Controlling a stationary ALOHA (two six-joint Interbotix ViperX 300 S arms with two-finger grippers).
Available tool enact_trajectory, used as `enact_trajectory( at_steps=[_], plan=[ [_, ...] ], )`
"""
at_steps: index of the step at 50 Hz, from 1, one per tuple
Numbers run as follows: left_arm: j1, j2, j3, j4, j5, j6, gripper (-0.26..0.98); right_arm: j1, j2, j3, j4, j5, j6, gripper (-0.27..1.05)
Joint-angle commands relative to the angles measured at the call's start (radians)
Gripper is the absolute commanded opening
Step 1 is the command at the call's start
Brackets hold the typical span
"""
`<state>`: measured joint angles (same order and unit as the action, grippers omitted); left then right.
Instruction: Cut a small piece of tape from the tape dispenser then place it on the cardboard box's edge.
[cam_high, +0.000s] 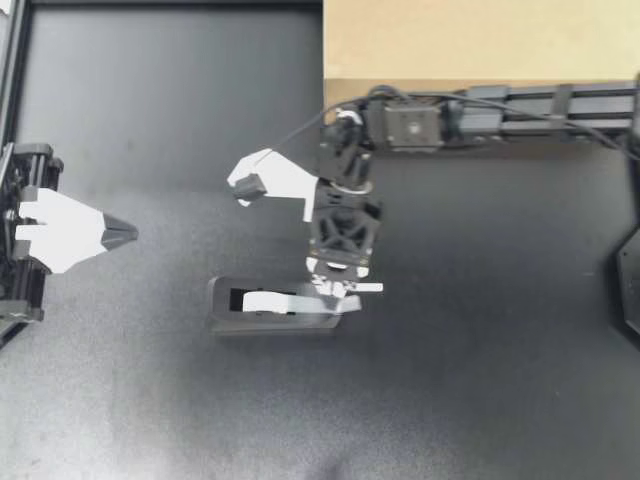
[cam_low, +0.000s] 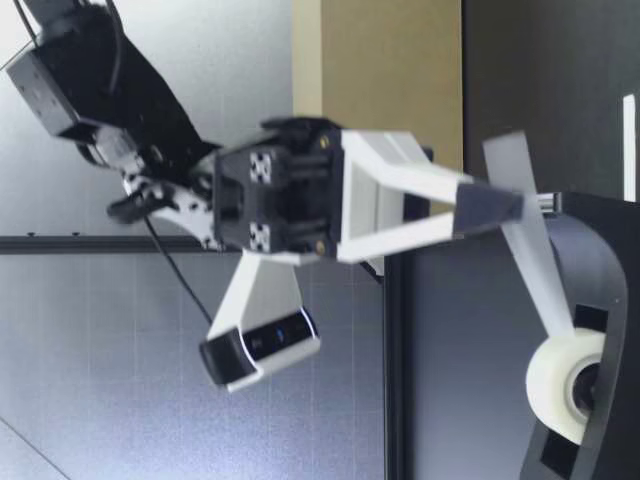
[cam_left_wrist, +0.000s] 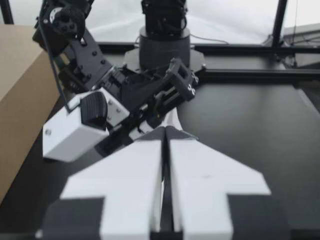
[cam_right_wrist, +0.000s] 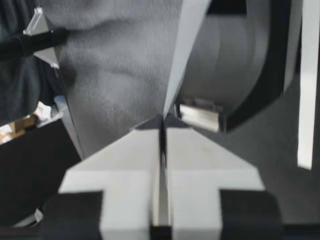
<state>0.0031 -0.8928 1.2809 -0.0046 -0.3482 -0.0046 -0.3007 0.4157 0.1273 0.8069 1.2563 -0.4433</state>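
Observation:
The black tape dispenser (cam_high: 225, 312) lies mid-table, with its white tape roll (cam_low: 560, 385) in its body. My right gripper (cam_high: 340, 290) points down at the dispenser's cutter end and is shut on a strip of tape (cam_low: 535, 265) drawn up from the roll. In the right wrist view the strip (cam_right_wrist: 182, 50) rises from between the closed tips of the right gripper (cam_right_wrist: 162, 120), beside the metal cutter blade (cam_right_wrist: 200, 116). The cardboard box (cam_high: 480, 40) sits at the table's back. My left gripper (cam_high: 125, 233) hangs shut and empty at the left side.
The right arm (cam_left_wrist: 150, 95) with its white wrist camera (cam_high: 270, 180) stretches from the box side toward the dispenser. The cardboard box (cam_left_wrist: 20, 75) stands beside it. Dark table (cam_high: 480, 380) surrounds the dispenser.

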Motion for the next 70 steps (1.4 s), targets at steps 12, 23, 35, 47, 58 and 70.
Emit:
enact_trajectory(
  at_steps=[12, 23, 35, 47, 58, 70],
  plan=[
    [0.003, 0.006, -0.012, 0.0, -0.009, 0.0, -0.12, -0.026, -0.117, 0.095, 0.003, -0.035, -0.003, -0.08],
    [0.002, 0.006, -0.014, 0.0, -0.009, 0.0, -0.12, -0.034, -0.118, 0.13, 0.003, -0.057, -0.009, -0.08],
    [0.002, 0.006, -0.008, 0.0, -0.009, 0.0, -0.12, -0.04, -0.103, 0.172, 0.003, -0.11, -0.026, -0.08],
    [0.002, 0.006, -0.005, 0.0, -0.009, 0.002, -0.12, -0.04, -0.071, 0.202, -0.006, -0.204, -0.031, -0.08],
    [0.002, 0.008, -0.002, 0.0, -0.009, 0.003, -0.08, -0.038, -0.064, 0.225, -0.011, -0.242, -0.038, -0.08],
    [0.002, 0.071, -0.009, -0.031, -0.032, 0.002, 0.12, -0.035, -0.259, 0.218, -0.163, -0.314, -0.009, -0.09]
  ],
)
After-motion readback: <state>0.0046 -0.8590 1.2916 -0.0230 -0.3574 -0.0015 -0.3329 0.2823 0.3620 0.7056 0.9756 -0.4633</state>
